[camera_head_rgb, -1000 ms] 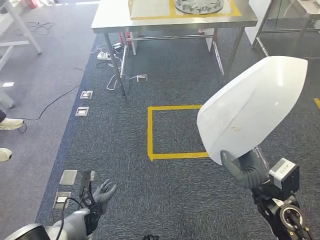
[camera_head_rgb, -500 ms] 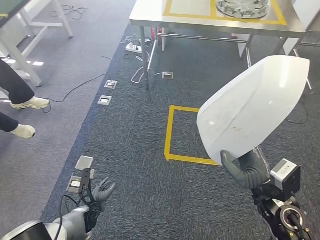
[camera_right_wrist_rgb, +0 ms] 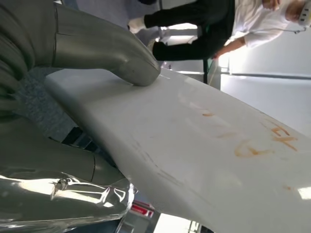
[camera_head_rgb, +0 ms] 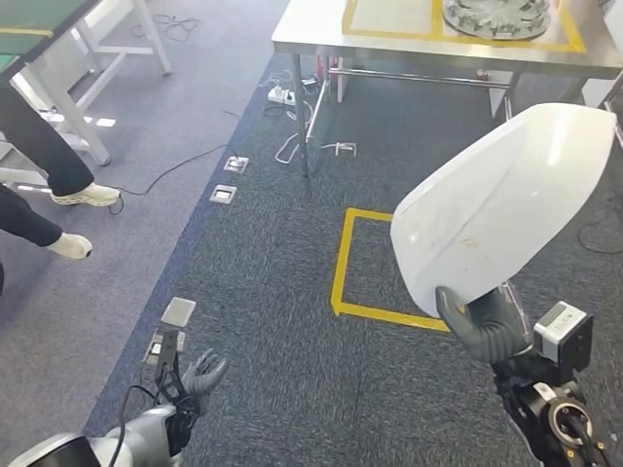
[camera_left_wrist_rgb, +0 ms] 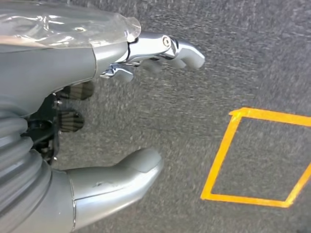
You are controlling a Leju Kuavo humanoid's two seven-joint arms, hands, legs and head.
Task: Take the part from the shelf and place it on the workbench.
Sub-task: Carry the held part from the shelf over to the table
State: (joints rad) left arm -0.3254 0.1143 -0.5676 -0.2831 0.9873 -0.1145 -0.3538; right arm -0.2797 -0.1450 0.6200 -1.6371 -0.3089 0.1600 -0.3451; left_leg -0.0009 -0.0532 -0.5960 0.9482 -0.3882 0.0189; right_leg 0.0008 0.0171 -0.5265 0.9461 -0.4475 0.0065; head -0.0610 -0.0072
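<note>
the robot's right hand [camera_head_rgb: 485, 326] grasps a large white curved part [camera_head_rgb: 503, 209] by its lower edge, holding it up in the air above the dark carpet floor [camera_head_rgb: 279, 321] – its thumb presses on the part's top face. the left hand [camera_head_rgb: 197, 377] hangs low with fingers [camera_left_wrist_rgb: 183, 50] released, holding nothing. a yellow tape square [camera_head_rgb: 352, 268] marks the floor. ahead stands a steel desk [camera_head_rgb: 315, 39] with a round metal fixture [camera_head_rgb: 499, 15] near its front edge – well apart from the part. a person's legs [camera_head_rgb: 40, 156] stand nearby.
</note>
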